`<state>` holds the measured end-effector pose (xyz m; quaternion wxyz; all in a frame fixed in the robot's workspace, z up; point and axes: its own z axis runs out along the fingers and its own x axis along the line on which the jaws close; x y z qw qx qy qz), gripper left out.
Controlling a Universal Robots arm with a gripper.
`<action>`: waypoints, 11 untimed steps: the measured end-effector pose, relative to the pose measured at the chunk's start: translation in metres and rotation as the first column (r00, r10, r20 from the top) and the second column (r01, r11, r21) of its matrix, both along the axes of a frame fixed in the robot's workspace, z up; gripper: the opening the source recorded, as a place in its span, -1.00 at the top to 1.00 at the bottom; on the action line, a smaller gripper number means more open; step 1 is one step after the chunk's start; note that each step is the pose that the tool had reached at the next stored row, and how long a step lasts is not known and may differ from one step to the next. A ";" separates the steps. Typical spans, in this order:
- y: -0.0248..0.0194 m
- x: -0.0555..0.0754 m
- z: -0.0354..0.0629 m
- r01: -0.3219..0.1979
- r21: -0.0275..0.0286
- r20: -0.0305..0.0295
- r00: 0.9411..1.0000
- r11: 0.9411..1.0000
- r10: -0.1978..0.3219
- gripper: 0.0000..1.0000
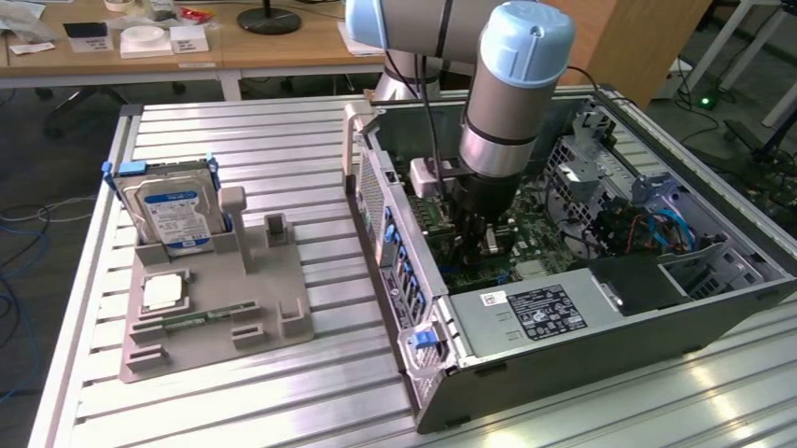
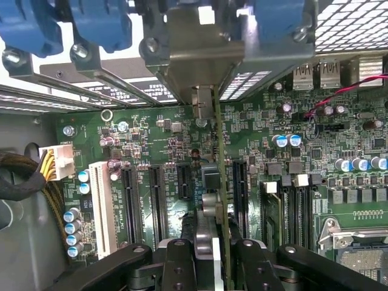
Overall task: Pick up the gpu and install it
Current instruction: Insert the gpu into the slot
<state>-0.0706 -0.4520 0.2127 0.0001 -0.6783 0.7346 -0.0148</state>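
Observation:
The gpu (image 2: 220,151) stands on edge between my gripper's (image 2: 212,257) black fingers (image 2: 176,264), which are shut on it. Its grey metal end bracket (image 2: 194,54) points toward the case's rear slot openings. The card hangs just over the green motherboard (image 2: 151,136), in line with the row of long black expansion slots (image 2: 128,203); whether its edge touches a slot cannot be told. In the exterior view my gripper (image 1: 480,238) reaches down inside the open computer case (image 1: 412,308), with the gpu (image 1: 492,238) showing as a small piece at its tip.
Outside the case, on the exterior view's left, a grey holder tray (image 1: 212,308) carries a silver hard drive (image 1: 174,210) and a green memory stick (image 1: 193,317). The power supply (image 1: 536,313) fills the near end of the case. A white connector with cables (image 2: 57,162) sits beside the slots.

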 end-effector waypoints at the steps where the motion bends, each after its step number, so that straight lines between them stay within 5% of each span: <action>1: 0.0000 0.000 -0.0006 0.000 0.000 0.000 1.000 1.000 0.000 0.40; 11: 0.0001 0.000 -0.0043 0.000 0.000 0.000 1.000 1.000 0.000 0.40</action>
